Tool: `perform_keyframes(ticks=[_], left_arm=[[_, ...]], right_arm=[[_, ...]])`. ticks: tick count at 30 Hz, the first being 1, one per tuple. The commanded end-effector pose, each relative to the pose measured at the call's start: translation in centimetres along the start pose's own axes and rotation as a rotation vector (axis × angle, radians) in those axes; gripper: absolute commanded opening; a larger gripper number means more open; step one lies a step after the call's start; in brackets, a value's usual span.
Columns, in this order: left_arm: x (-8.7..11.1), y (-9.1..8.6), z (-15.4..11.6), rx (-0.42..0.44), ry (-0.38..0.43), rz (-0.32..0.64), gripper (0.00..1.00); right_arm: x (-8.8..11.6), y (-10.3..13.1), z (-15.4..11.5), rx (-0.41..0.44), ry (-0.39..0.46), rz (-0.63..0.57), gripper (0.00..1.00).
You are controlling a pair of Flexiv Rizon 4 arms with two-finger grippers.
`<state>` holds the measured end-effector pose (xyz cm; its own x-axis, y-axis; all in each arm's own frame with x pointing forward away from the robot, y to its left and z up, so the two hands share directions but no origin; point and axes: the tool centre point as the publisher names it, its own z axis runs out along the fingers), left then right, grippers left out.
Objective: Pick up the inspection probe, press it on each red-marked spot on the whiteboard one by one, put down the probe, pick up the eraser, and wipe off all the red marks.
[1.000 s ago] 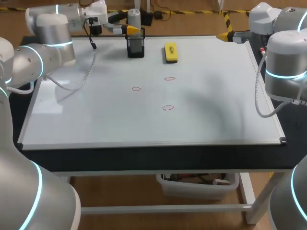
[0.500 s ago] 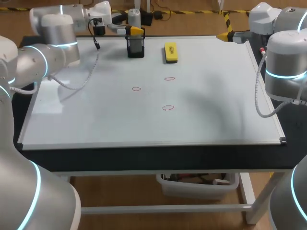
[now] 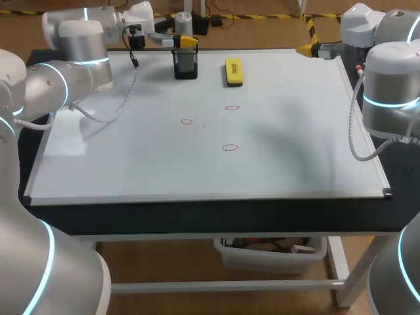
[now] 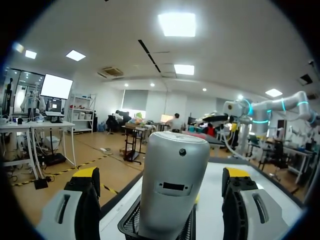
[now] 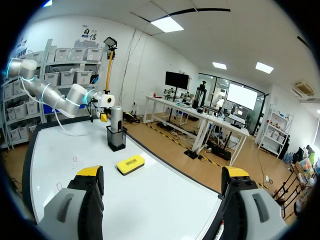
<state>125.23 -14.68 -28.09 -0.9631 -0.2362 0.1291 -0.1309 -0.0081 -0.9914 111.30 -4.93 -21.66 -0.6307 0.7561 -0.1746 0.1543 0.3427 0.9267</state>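
Now left end effector (image 4: 162,175) wide open, empty, astride inspection probe (image 4: 172,165) at whiteboard's (image 3: 295,151) 11 o'clock; rigid, smooth, likely slippery: grip barrel above holder (image 3: 186,65).

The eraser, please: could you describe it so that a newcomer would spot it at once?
Start at the whiteboard covering the table and look along its far edge. Beside the black holder with the upright grey probe, on the side of the right arm, lies the eraser: the only flat yellow block there.
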Motion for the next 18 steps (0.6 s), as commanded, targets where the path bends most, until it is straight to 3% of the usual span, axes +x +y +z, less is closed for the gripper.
perform_keyframes(ticks=[1,2,5,7,8,10,11,12,18], left_arm=[[-1.2,0.4,0.44,0.006,0.171,-0.002,1.0],[-1.17,0.33,0.39,0.007,0.171,-0.003,0.99],[-1.31,0.36,0.25,0.007,0.169,-0.002,0.79],[-1.3,0.36,0.17,0.003,0.169,-0.001,0.73],[-1.65,0.55,0.05,0.002,0.17,-0.001,0.49],[-1.66,0.55,-0.02,-0.002,0.171,0.0,0.31],[-1.59,0.51,-0.04,-0.004,0.173,0.001,0.06],[-1.59,0.5,-0.05,-0.005,0.174,0.002,0.0],[-1.84,0.48,-0.15,-0.005,0.185,0.009,0.0]], right_arm=[[-0.04,0.02,0.02,0.003,0.001,0.0,1.0],[-0.04,0.02,0.02,0.003,0.001,0.0,1.0],[-0.04,0.02,0.02,0.003,0.001,0.0,1.0],[-0.04,0.02,0.02,0.003,0.001,0.0,1.0],[-0.04,0.02,0.02,0.003,0.001,0.0,1.0],[-0.04,0.02,0.02,0.003,0.001,0.0,1.0],[-0.04,0.02,0.02,0.003,0.001,0.0,1.0],[-0.04,0.02,0.02,0.003,0.001,0.0,1.0],[-0.04,0.02,0.02,0.003,0.001,0.0,1.0]])
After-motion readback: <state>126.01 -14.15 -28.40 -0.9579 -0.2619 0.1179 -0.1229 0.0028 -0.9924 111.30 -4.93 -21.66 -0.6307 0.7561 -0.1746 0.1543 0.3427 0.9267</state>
